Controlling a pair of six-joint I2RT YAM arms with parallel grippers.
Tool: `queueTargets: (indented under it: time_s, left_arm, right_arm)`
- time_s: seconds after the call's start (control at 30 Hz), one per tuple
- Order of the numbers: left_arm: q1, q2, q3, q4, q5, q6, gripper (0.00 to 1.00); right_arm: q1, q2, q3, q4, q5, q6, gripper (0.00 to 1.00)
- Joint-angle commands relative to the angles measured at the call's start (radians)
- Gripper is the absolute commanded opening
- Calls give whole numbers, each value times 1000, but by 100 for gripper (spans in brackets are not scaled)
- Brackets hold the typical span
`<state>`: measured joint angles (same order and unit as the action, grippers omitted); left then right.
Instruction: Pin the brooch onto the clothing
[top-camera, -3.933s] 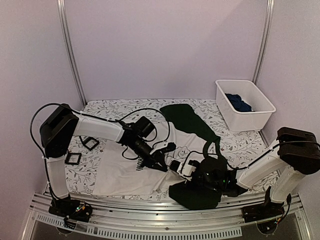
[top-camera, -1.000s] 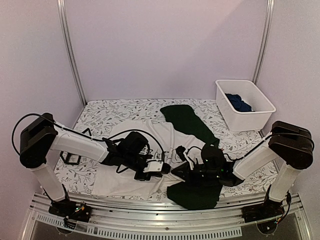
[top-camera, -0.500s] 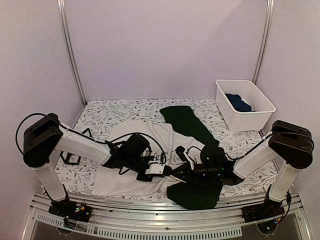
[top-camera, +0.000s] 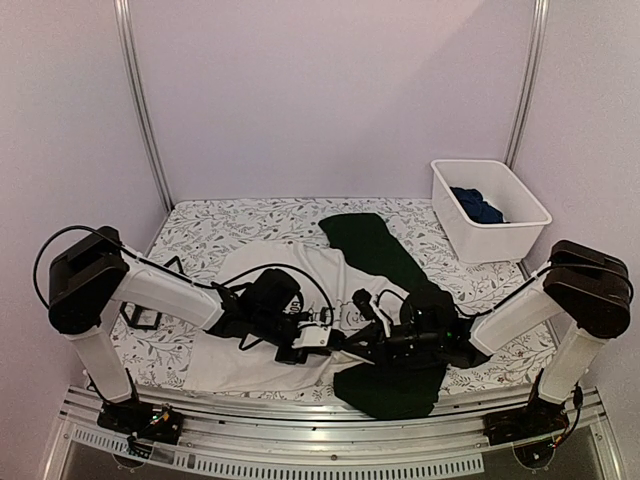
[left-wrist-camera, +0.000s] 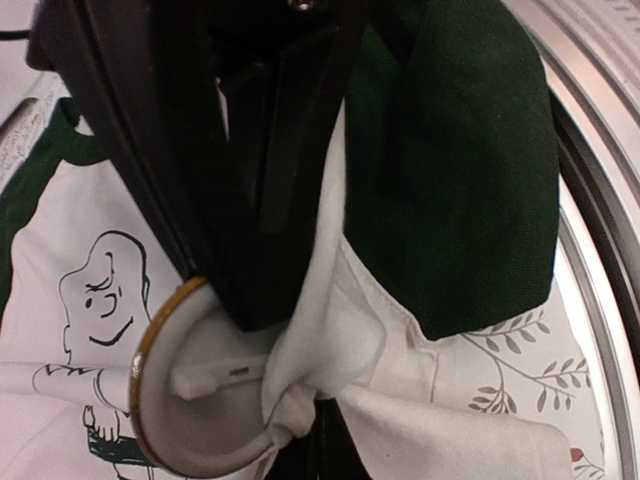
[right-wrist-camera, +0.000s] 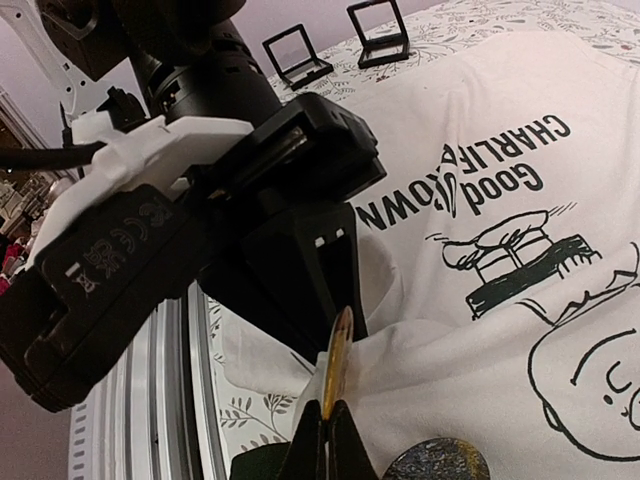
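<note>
Lying spread on tabletop (top-camera: 250, 215): white T-shirt (top-camera: 225, 365) | left gripper (left-wrist-camera: 255, 300): jaws pinching a raised T-shirt fold beside its dark sleeve (left-wrist-camera: 450, 170) | right gripper (right-wrist-camera: 325, 435): jaws clamped on gold-rimmed brooch (right-wrist-camera: 338, 365), edge-on, pressed against that T-shirt fold

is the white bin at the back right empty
No, a dark blue garment lies inside the white bin.
</note>
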<state>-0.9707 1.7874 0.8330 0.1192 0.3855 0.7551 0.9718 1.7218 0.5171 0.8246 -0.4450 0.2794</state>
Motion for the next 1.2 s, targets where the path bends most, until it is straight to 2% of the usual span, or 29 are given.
queueTargets:
  time_s: [0.0,0.13,0.2,0.27,0.37,0.43,0.57,0.7,0.87,1.17]
  left_arm:
    - [-3,-20,3,34,-27,-2,5]
    - [10,-120,12,-105,2,5,31]
    - [28,-169,22,-229,41,7,42]
    - [47,-204,40,-326,79,4,46]
    - [72,-231,65,-429,115,-11,46]
    - [87,-240,68,-428,156,-54,46]
    - [95,-217,35,-247,220,-268,46]
    - [96,-166,-3,-53,233,-401,45]
    - [101,-114,-37,58,292,-436,44]
    - [141,-97,-34,113,403,-482,30]
  right_arm:
    - [22,-55,3,63,-120,9,0]
    - [1,-57,-13,48,-116,-7,0]
    - [-14,-55,-12,47,-133,-10,0]
    - [-28,-51,-3,36,-154,-17,0]
    - [-38,-41,15,4,-174,-30,0]
    - [-43,-39,20,-11,-179,-43,0]
    - [-60,-47,23,-12,-212,-52,0]
    - [-77,-40,44,-35,-259,-52,0]
    - [-99,-31,60,-38,-292,-51,0]
    - [-117,13,93,-48,-335,-47,0]
